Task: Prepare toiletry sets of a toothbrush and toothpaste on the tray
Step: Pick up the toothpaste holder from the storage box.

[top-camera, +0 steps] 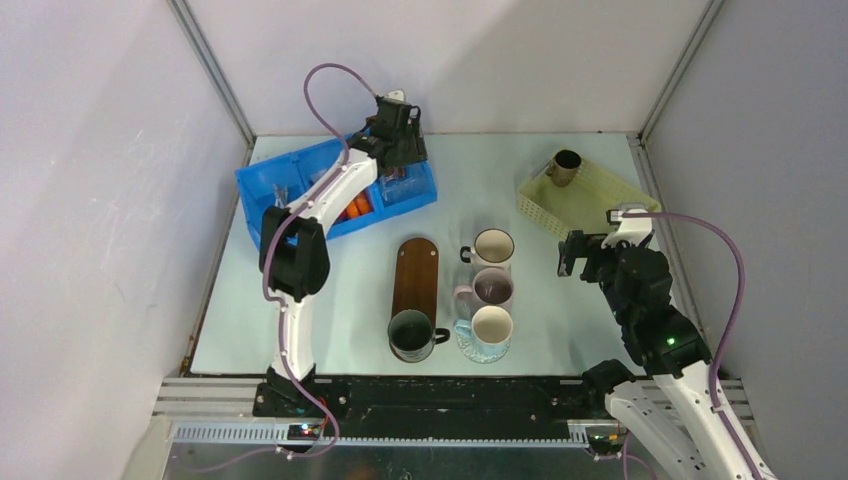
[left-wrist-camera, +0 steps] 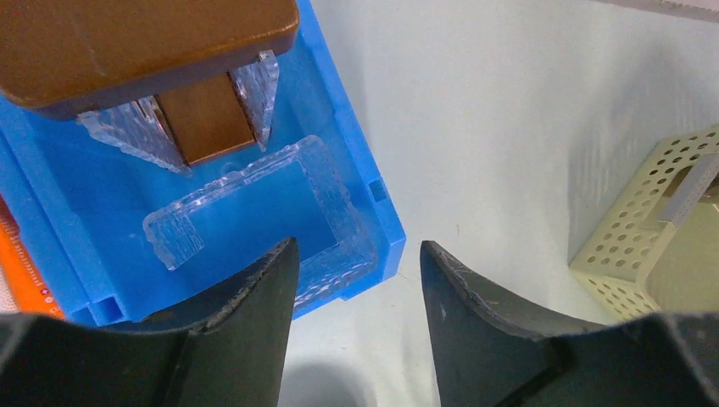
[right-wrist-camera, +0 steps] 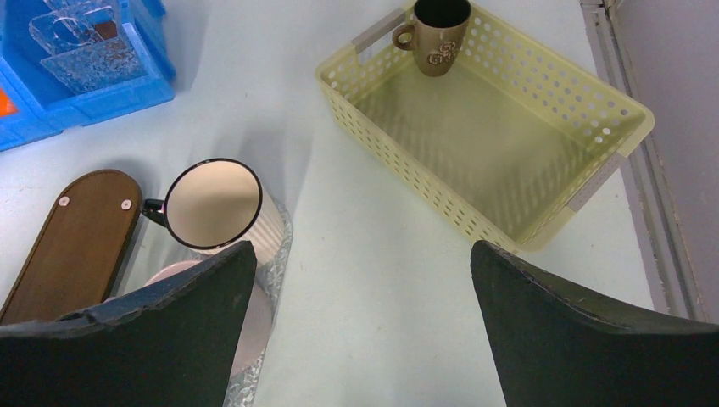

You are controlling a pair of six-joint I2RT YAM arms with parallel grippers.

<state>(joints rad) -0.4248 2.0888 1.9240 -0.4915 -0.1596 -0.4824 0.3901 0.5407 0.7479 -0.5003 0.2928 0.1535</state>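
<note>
Left jaws partly open and empty over the right end of the blue bin [top-camera: 255, 195]; toothpaste [top-camera: 356, 208] lies left of them. Right jaws wide, empty.

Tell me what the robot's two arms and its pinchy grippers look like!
The left arm and the right arm are white tubes with chunky black joints. A thin purple cable loops along each one. The right arm has a small green light. The left gripper and the right gripper each have two thick, black, curved fingers with scuffed pale edges.
</note>
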